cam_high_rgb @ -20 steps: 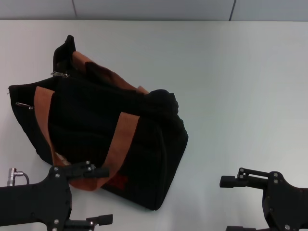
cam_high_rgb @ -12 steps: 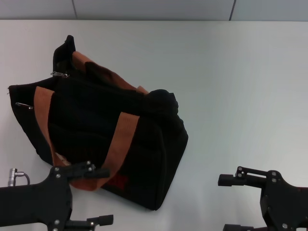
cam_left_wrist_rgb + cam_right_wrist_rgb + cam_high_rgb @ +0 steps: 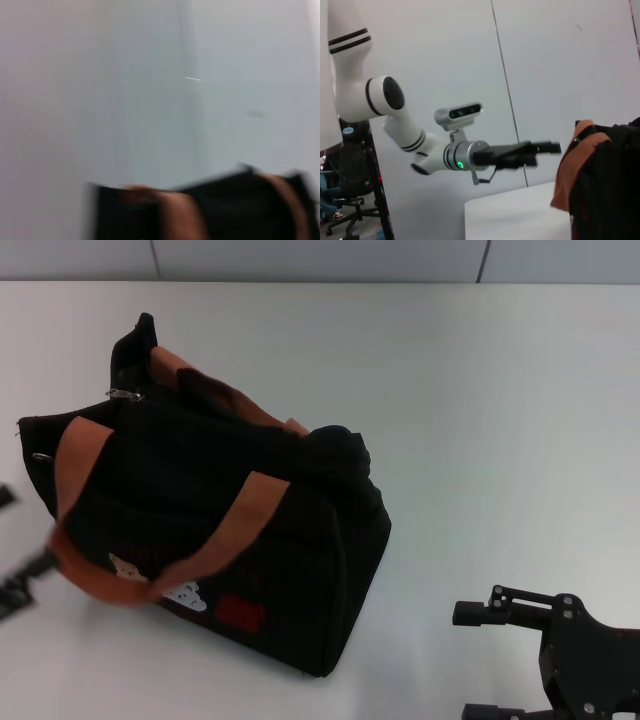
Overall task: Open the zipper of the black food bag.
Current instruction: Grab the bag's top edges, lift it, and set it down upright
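The black food bag [image 3: 200, 500] lies on the white table [image 3: 480, 420], left of centre, and one of its orange-brown handles [image 3: 235, 530] drapes over the side facing me, the other lies along the far side. A bear patch [image 3: 125, 566] and a red label [image 3: 240, 612] show on that side. A small silver pull tab of the zipper [image 3: 122, 394] sits at the bag's far left end; the track is mostly lost in the black fabric. My left gripper [image 3: 15, 535] is a blur at the far left edge, open, beside the bag. My right gripper [image 3: 470, 662] is open at the bottom right, well apart from the bag.
A second silver pull [image 3: 42, 457] marks a shorter pocket zipper on the bag's left end. In the right wrist view the left arm's gripper [image 3: 530, 154] reaches toward the bag [image 3: 610, 180]. The left wrist view shows the bag [image 3: 235, 205] blurred.
The left arm has swung quickly away to the left from in front of the bag, uncovering the bear patch and labels. The near handle has shifted left. The right gripper has barely moved.
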`<state>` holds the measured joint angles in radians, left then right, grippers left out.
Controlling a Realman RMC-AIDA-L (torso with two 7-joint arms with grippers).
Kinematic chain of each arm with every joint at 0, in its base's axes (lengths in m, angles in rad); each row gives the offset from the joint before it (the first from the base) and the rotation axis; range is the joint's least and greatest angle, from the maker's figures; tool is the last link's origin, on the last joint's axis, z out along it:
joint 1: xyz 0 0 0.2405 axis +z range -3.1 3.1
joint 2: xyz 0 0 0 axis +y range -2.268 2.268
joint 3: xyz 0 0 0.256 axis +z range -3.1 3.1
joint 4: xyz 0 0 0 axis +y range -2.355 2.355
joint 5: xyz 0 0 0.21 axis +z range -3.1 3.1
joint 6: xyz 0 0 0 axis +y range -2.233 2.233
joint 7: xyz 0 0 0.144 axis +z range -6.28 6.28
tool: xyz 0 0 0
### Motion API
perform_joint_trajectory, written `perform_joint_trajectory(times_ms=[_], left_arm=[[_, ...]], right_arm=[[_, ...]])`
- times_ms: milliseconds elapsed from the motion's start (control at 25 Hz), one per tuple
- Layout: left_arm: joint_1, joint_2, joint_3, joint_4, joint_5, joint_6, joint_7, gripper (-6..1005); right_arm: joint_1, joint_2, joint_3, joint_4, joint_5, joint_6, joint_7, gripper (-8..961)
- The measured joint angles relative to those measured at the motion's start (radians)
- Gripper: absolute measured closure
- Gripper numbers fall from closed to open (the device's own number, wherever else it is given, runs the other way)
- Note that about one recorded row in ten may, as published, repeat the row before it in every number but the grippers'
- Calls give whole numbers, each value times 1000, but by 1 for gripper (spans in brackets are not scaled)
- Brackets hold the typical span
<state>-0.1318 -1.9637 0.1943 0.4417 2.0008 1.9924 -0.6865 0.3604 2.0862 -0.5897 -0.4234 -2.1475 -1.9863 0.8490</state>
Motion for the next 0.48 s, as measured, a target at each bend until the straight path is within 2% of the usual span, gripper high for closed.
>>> perform_joint_trajectory(times_ms=[160,320,480], left_arm=[[29,-5,-115,7,-30,-28,-1,223],[19,14,-125,9,-20,-70,-35,272],[-28,23,-124,24,38,-122,-56,288]], right_arm=[[-1,0,-1,3,0,0,-1,124],[-2,-1,-1,6,-1,0,-1,125],[-3,-3,-1,6,-4,0,-1,125]])
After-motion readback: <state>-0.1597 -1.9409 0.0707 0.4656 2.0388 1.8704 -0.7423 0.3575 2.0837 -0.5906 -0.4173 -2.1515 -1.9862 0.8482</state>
